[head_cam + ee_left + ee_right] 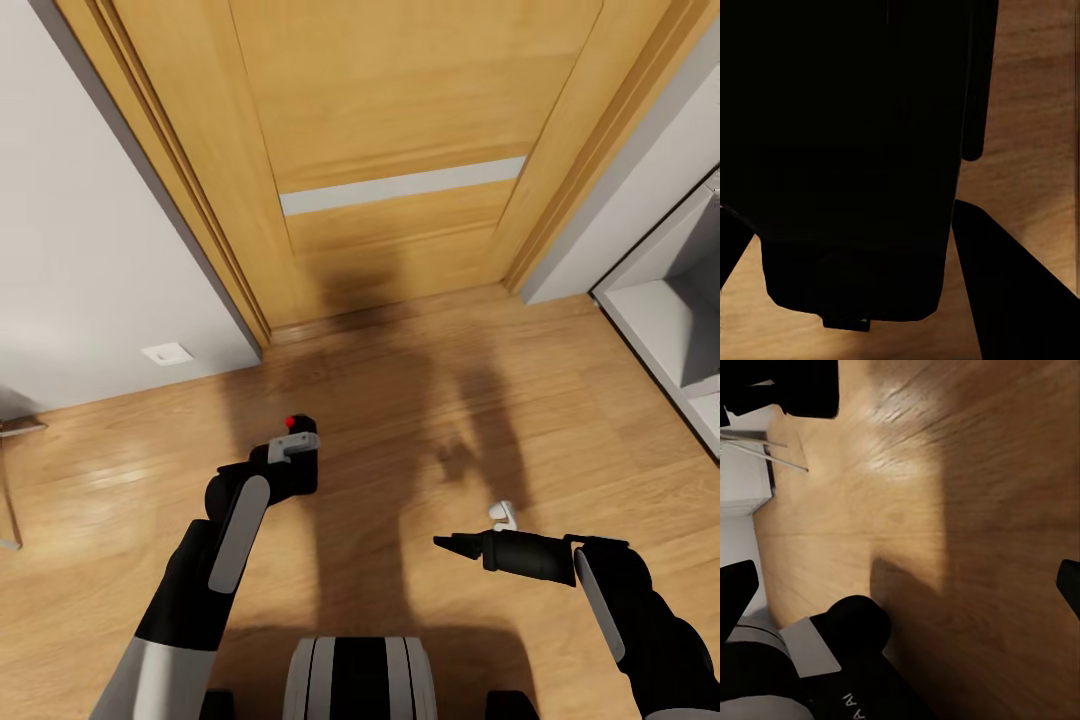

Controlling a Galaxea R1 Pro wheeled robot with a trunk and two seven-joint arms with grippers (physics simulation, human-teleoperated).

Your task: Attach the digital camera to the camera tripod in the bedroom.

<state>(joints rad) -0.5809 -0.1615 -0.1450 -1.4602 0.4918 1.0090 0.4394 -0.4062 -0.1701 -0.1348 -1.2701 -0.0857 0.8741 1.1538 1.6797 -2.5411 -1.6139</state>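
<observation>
The digital camera (298, 470), a small black box with a red button on top, sits in my left gripper (295, 452), which is shut on it well above the wood floor in front of the oak door. In the left wrist view the camera's dark body (847, 150) takes up the space between the two black fingers (1009, 289). My right gripper (478, 530) is open and holds nothing, pointing left over the floor. Its fingertips (736, 585) stand far apart at the sides of the right wrist view. The camera tripod is out of view.
The closed oak door (400, 130) stands straight ahead, between pale grey walls (80, 230). A white cube shelf (680, 330) is at the right. Thin grey metal legs (10, 480) reach in at the left edge. Light wood floor (420, 400) lies open around the arms.
</observation>
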